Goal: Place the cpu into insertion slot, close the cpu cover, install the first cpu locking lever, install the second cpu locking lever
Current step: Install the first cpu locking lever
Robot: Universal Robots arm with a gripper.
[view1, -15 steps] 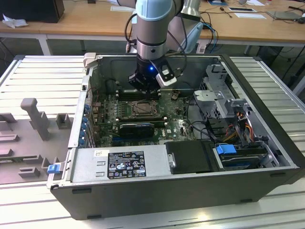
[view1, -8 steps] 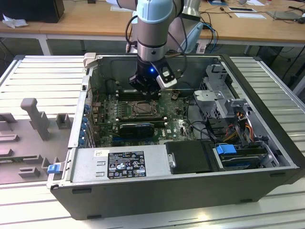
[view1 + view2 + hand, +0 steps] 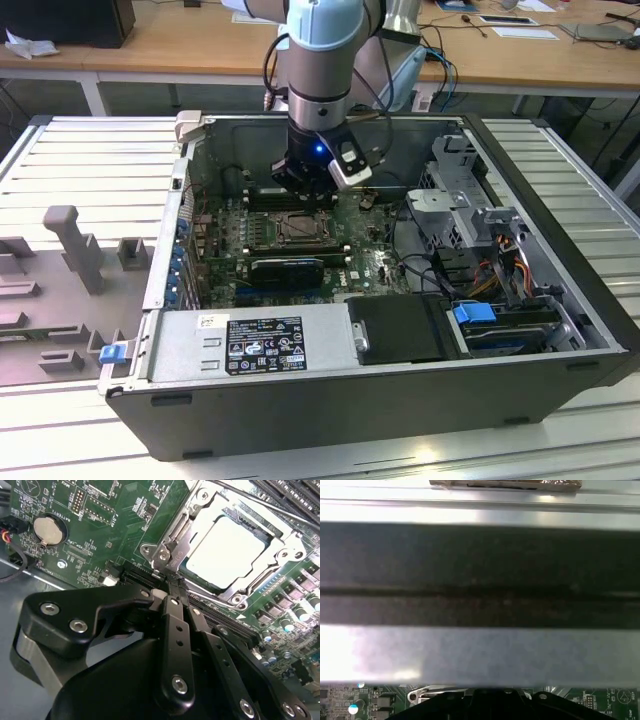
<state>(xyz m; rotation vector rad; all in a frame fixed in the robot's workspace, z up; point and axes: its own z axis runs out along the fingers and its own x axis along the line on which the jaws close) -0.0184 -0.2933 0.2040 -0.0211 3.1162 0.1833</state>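
In the exterior view, your arm reaches down into the open computer case (image 3: 560, 300), and the gripper (image 3: 303, 198) hangs low over the green circuit board (image 3: 225, 230). The insertion slot (image 3: 300, 228) lies on that board at about six o'clock from the gripper, just beside it. Also in the case, the labelled power supply (image 3: 265, 345) fills the edge at six o'clock from the slot, with a black block (image 3: 400, 330) beside it. The drive cage (image 3: 470, 200) and its cables sit at three o'clock. You cannot judge the finger gap from here.

In the second wrist view, you see the fingers (image 3: 176, 612) drawn together with no gap between them. You cannot tell whether anything is pinched there. Their tips sit at one corner of the slot, touching or just short of the end of a locking lever (image 3: 172, 542) that lies along the slot's side. The cpu (image 3: 232, 550) is seated in the slot, its pale metal top flat. The cpu cover (image 3: 197, 527) lies down around it, framing it. A coin battery (image 3: 50, 530) sits on the board well apart from the slot.

In the first wrist view, you face the case wall as blurred grey and dark bands. A strip of board and the gripper's black body lie along one edge.
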